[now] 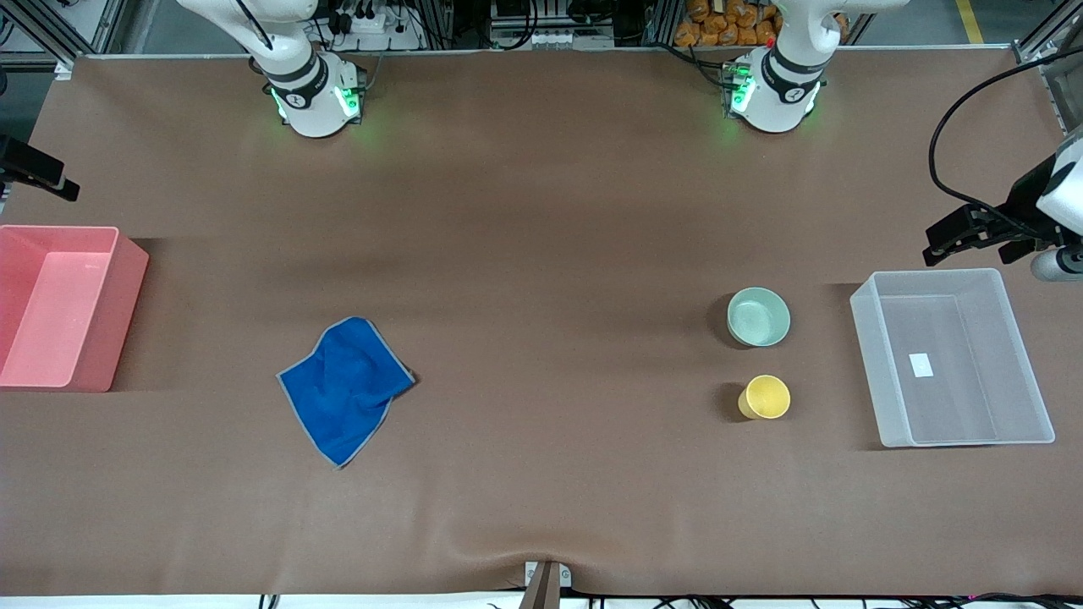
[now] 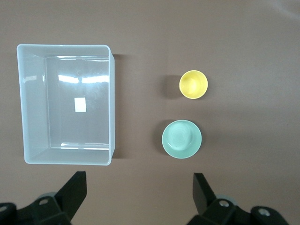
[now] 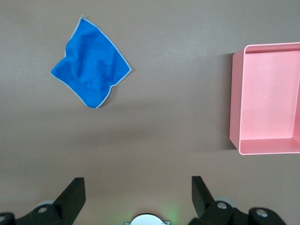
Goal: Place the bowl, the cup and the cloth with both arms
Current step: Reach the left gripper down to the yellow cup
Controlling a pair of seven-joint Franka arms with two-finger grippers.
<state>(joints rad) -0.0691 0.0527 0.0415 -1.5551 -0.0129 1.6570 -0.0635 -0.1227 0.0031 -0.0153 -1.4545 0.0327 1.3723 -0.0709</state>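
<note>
The pale mint bowl [image 1: 759, 316] stands on the brown table toward the left arm's end; the left wrist view shows it too [image 2: 182, 139]. The yellow cup [image 1: 766, 397] stands upright beside it, nearer the front camera, and also appears in the left wrist view [image 2: 193, 84]. The rumpled blue cloth [image 1: 345, 389] lies flat toward the right arm's end and also appears in the right wrist view [image 3: 90, 68]. My left gripper [image 2: 139, 197] is open and empty, high up at the left arm's end [image 1: 973, 230]. My right gripper [image 3: 137, 199] is open and empty, high up at the right arm's end [image 1: 38, 173].
A clear plastic bin [image 1: 935, 272] stands beside the bowl and cup at the left arm's end; its wall also shows in the left wrist view [image 2: 112, 103]. A pink bin [image 1: 127, 296] stands at the right arm's end and also shows in the right wrist view [image 3: 236, 98]. Both bins hold nothing.
</note>
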